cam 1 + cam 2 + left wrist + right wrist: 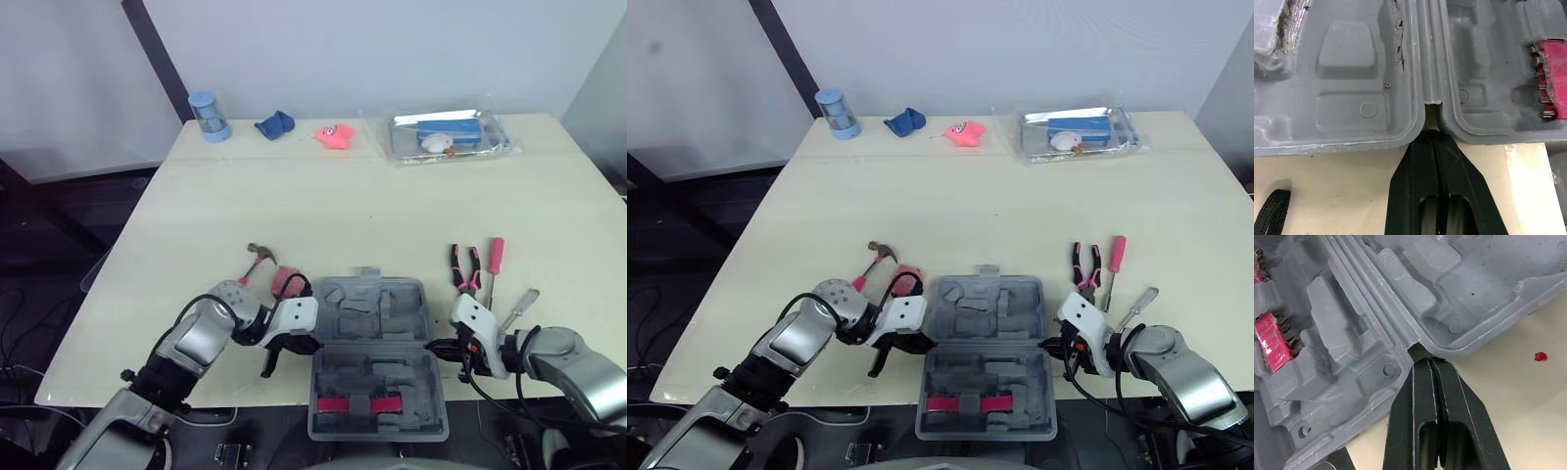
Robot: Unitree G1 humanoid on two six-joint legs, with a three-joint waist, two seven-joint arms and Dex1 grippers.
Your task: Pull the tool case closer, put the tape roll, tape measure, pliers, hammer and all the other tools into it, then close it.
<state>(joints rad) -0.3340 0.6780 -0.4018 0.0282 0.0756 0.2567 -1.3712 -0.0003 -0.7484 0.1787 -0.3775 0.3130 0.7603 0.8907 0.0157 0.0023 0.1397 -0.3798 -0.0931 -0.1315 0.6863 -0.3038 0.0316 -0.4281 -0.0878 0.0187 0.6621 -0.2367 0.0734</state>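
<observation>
Grey tool case [377,387], open at the surface's [323,206] near edge; my left claw [1432,139] and right claw [1429,364], both pinched closed and empty, touch its hinge ends, apparently for an even pull.

hammer [258,257] left of case [372,380], pliers [464,266] right

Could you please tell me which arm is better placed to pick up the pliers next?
Right. The pliers lie on the table just beyond the right gripper, on that side of the open tool case. The left gripper sits across the case, by the hammer.
</observation>
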